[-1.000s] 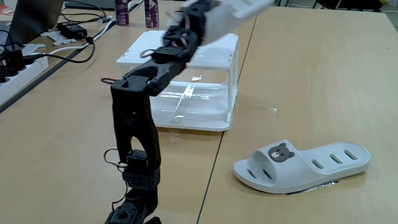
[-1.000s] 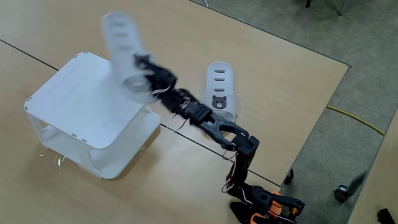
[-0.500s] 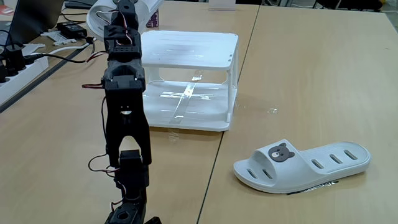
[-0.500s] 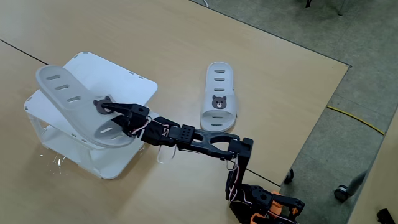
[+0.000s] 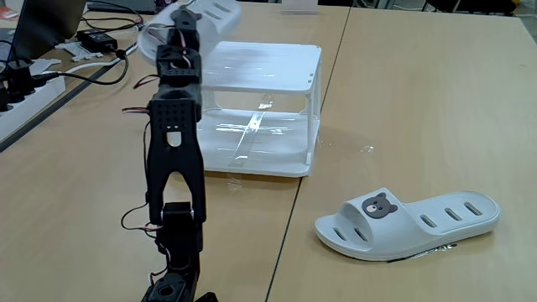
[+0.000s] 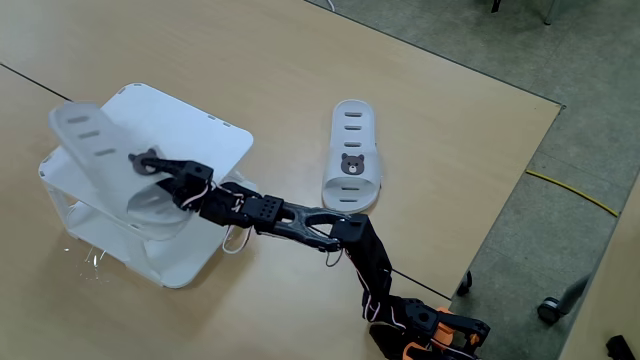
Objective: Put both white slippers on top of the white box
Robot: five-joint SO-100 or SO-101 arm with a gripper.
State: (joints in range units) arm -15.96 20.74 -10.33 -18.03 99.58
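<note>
A fixed view shows the gripper (image 6: 150, 165) clamped on one white slipper (image 6: 95, 150), held above the white box (image 6: 215, 135) near the worktop's left edge, unreleased. The second slipper (image 6: 352, 152) lies toward the right edge, untouched.

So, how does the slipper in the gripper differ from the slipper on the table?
The held slipper is clamped in the gripper and tilted over the white box; the other slipper lies flat on the table, untouched. The held slipper looks blurred; the other slipper is sharp. Both are off-white with oval slots.
</note>
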